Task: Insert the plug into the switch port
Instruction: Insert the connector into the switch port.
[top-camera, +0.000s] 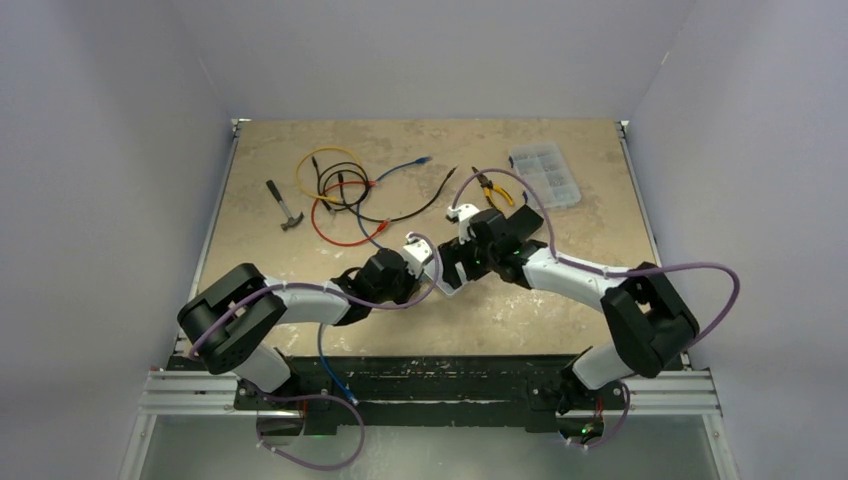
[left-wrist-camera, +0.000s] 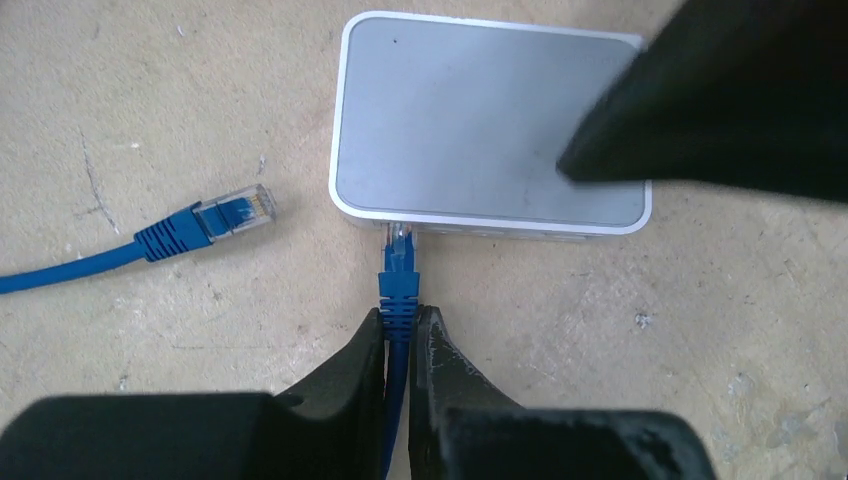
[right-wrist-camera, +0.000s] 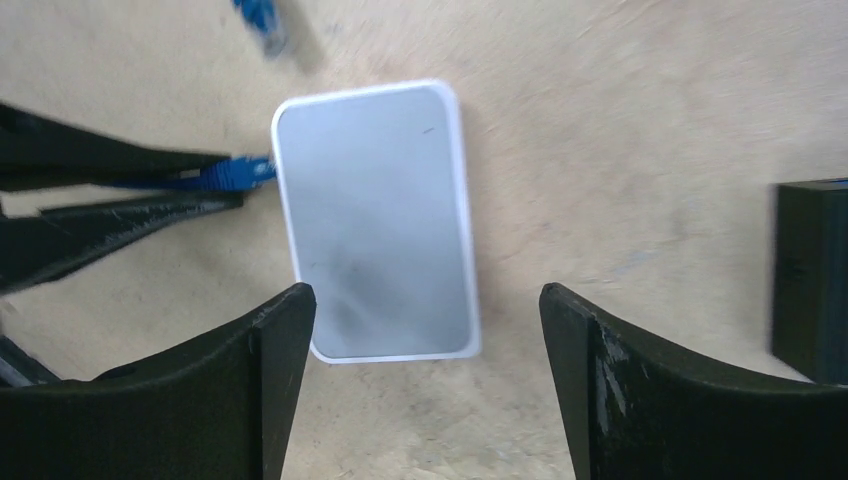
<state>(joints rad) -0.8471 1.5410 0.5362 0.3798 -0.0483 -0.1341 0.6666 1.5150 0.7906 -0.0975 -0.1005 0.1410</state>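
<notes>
Beige, scuffed table (left-wrist-camera: 700, 330) was noted. The left pincer (left-wrist-camera: 400, 325) was clamped on the blue plug (left-wrist-camera: 398, 275) at its ribbed boot, the clear tip meeting the rounded white switch (left-wrist-camera: 480, 120). The right pincer (right-wrist-camera: 425, 290) was spread wide astride the switch. A loose plug (left-wrist-camera: 235, 212) was shown clearly by the left wrist view alone.
</notes>
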